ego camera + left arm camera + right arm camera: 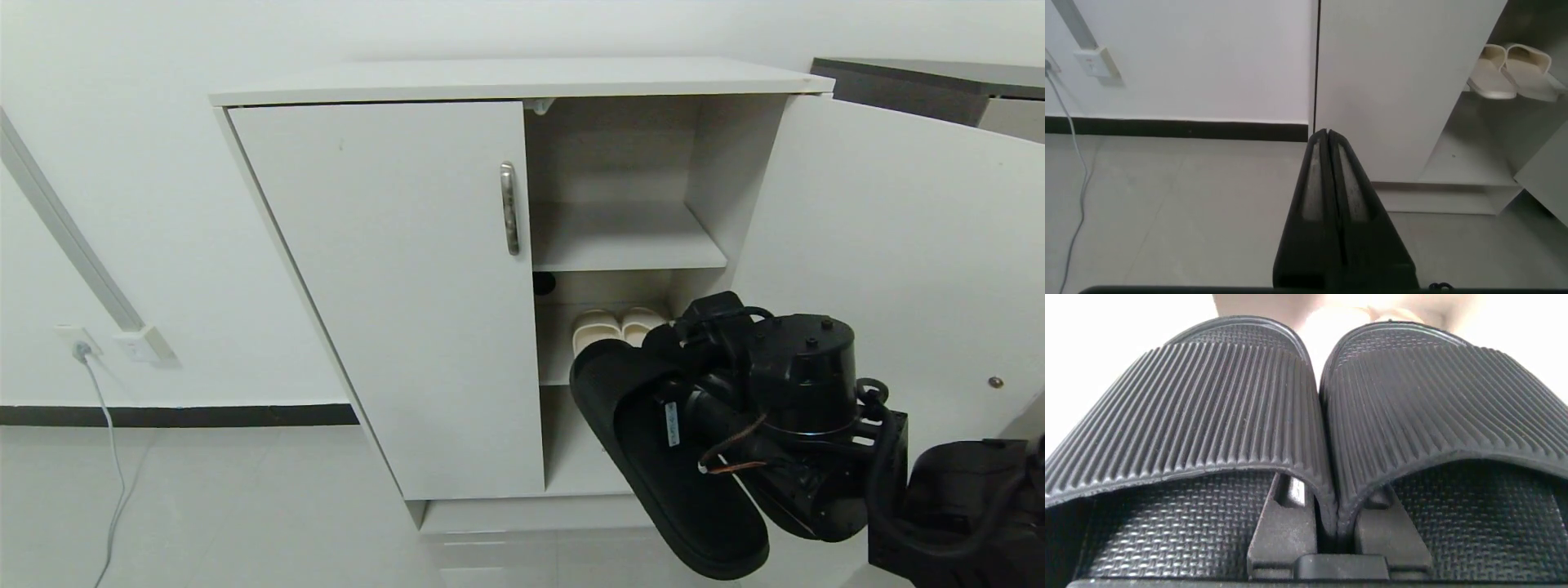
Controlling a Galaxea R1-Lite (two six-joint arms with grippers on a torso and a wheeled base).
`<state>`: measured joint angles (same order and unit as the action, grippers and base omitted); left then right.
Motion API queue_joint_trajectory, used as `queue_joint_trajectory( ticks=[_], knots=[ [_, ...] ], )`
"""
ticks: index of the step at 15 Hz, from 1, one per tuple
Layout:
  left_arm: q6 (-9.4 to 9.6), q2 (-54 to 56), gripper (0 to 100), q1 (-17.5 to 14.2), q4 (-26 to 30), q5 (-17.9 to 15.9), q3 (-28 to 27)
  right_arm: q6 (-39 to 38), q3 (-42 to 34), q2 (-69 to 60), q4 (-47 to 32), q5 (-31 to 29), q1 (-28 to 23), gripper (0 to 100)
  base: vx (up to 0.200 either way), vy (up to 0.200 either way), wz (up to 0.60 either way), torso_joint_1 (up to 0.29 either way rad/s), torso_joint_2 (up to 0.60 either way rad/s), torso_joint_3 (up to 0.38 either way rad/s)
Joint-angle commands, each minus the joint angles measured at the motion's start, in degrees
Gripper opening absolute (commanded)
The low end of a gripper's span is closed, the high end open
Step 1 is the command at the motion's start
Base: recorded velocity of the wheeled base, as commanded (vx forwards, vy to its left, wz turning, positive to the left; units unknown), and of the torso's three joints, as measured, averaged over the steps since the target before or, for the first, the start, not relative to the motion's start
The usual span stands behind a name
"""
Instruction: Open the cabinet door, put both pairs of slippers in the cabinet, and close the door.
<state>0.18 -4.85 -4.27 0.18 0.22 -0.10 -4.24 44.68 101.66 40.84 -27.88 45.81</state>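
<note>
The cabinet [522,77] was seen in the middle of the head view. Its left door [392,286] was shut, with a metal handle [509,208] at its inner edge. Its right door [890,245] was swung wide open toward the right edge of the frame. A pair of beige slippers [616,327] had been set side by side on the middle shelf, just right of the shut door. The black slippers [653,441] were held in the lower right of the head view. They were tilted, with one end raised up close below the beige pair and the other end hanging low over the cabinet's base. Whether they were already past the opening could not be told. The right gripper [1331,523] was clamped on the adjoining inner edges of the two black slippers, below their ribbed straps. The left gripper [1328,143] was held over the floor before the shut door, with its fingers pressed together and nothing between them. A wall socket [77,343] with a cable was seen at the left edge of the head view.
</note>
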Motion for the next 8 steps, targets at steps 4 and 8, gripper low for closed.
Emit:
queue_joint_trajectory(
  ticks=[4,8],
  knots=[
    [-0.01,-0.1,0,0.0,0.0,0.0,0.0,0.1,0.5,-0.6,-1.2,-0.2,-2.4,0,0.000,0.000,0.00,0.000,0.00,0.000],
    [-0.01,0.0,0,0.0,0.0,0.0,0.0,0.2,1.4,-2.2,-5.1,-0.3,-4.4,0,0.000,0.000,0.00,0.000,0.00,0.000]
  ],
)
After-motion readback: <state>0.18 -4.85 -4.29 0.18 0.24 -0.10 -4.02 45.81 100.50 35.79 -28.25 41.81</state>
